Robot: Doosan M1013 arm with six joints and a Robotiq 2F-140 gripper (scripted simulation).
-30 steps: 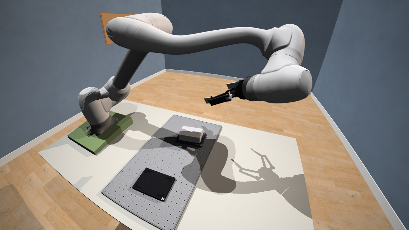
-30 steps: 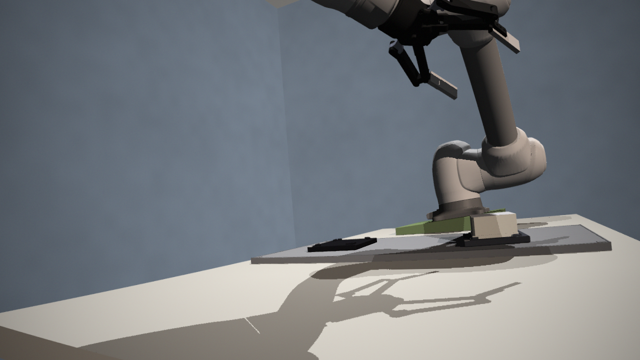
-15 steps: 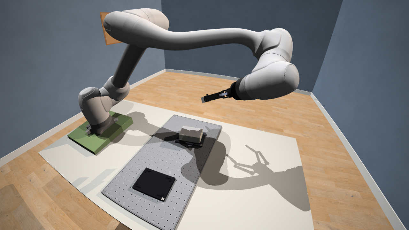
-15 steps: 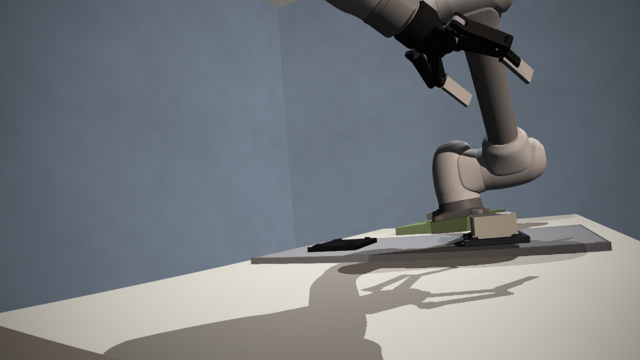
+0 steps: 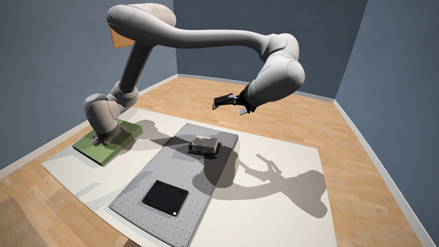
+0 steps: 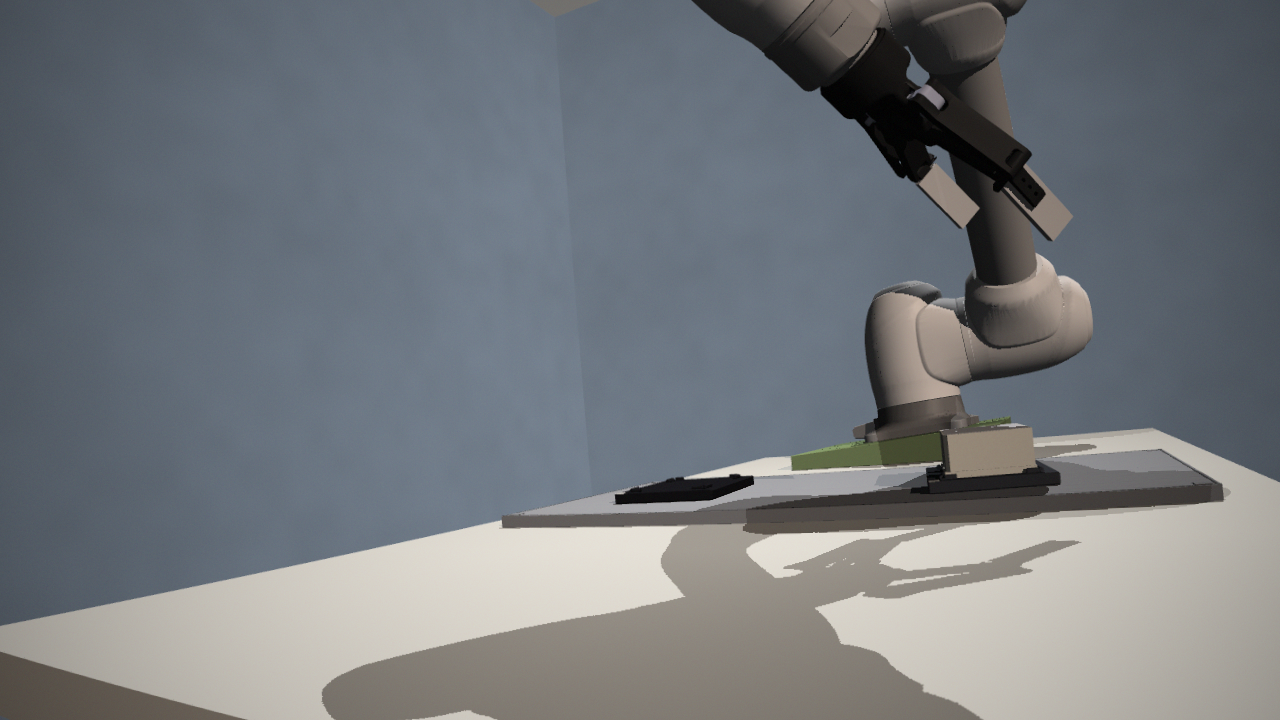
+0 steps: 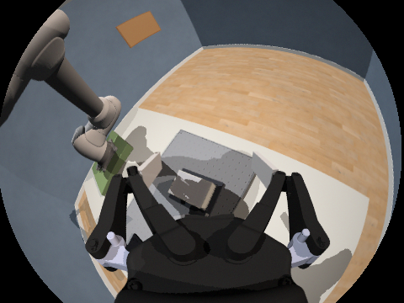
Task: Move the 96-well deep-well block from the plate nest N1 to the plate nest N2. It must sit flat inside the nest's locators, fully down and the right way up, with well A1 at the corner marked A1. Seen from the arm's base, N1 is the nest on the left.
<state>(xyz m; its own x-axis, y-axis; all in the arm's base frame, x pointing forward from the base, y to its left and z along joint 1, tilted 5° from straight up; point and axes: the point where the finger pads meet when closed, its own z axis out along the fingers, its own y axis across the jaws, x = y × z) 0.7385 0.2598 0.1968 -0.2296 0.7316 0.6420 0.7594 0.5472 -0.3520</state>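
Observation:
The beige 96-well deep-well block sits upright on the black nest N1 at the far end of the grey perforated plate. It also shows in the side view and in the wrist view. The black nest N2 lies empty at the plate's near end, with a small white tag at its near corner. My gripper is open and empty. It hangs high above the plate, tilted, up and to the right of the block, far from it.
The arm's base stands on a green pedestal left of the plate. The plate lies on a white mat over a wooden floor. An orange panel hangs on the left wall. Blue-grey walls enclose the room.

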